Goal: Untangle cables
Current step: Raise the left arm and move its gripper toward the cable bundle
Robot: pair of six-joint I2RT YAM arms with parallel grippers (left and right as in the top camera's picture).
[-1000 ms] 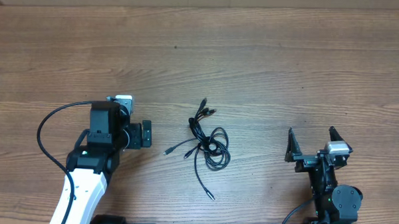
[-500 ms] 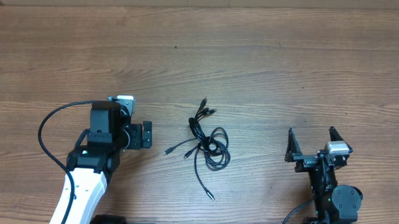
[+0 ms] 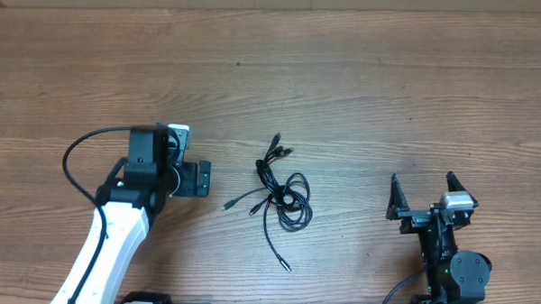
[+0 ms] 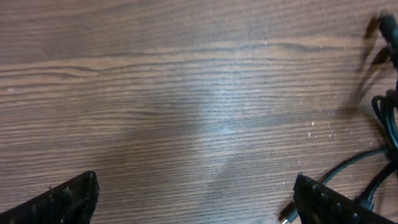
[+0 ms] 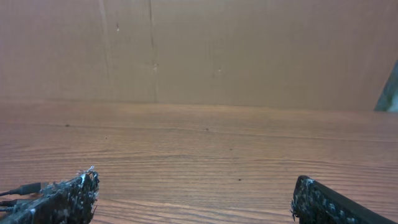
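cables (image 3: 282,196) lie tangled at frame center, left gripper (image 3: 197,179) near their left, right gripper (image 3: 422,198) lower right; jaws of the 2 apart, empty.

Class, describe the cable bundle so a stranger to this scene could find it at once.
On the wooden table, look midway between the left arm and the right arm. There lie the cables: thin black cords with small plug ends, looped in one tangle, touching neither arm.
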